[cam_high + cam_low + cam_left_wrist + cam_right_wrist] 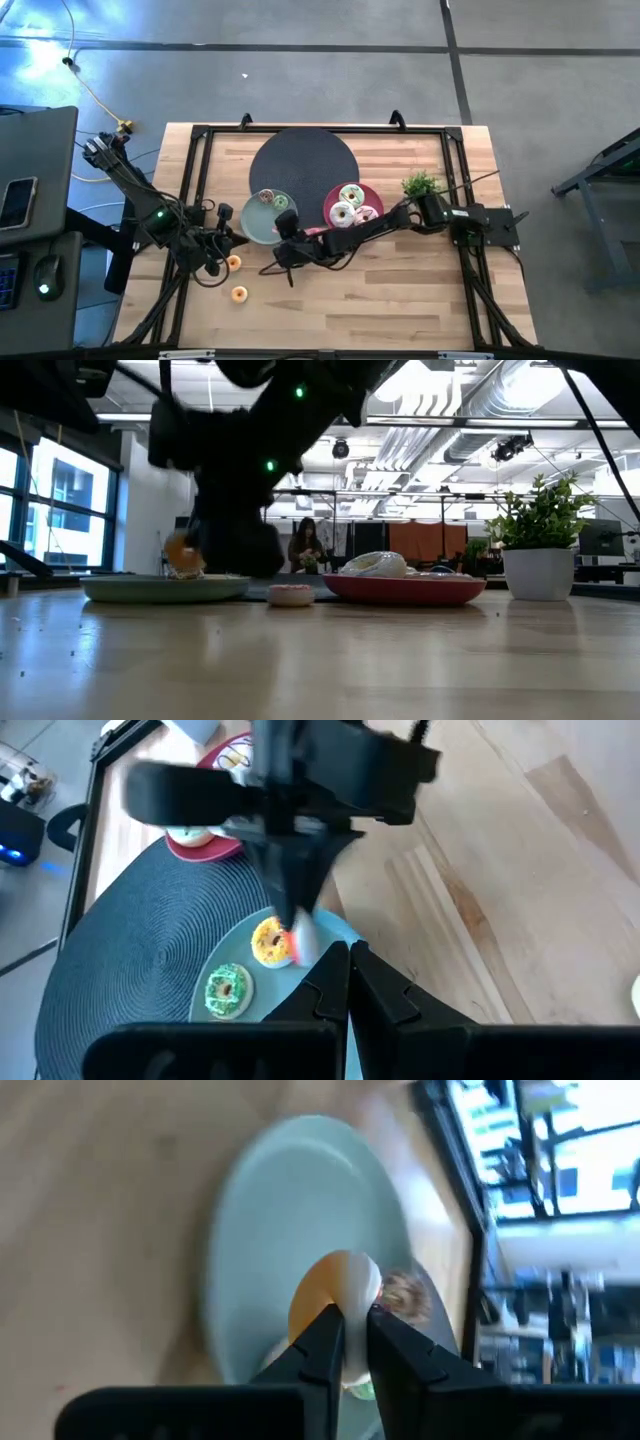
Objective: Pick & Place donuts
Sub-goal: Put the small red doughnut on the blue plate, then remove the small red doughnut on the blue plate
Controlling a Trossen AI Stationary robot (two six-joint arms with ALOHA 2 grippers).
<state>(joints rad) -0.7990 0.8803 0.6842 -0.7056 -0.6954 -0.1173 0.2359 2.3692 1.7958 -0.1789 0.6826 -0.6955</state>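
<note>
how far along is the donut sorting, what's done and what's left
Done: three iced donuts lie on the pink plate, and a mint-green donut lies on the grey-green plate. In hand: the right gripper is over that plate with an orange donut at its jaws. Left: two small orange donuts and a pink one lie on the table. The left gripper waits shut beside the plate.

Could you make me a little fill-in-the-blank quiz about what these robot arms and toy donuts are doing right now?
1. The right pincer hangs over the grey-green ____.
2. The pincer's tips pinch a small ____ donut.
3. The potted plant stands beside the ____ plate.
4. Two small orange donuts lie on the bare ____.

Missing words: plate; orange; pink; table
</note>
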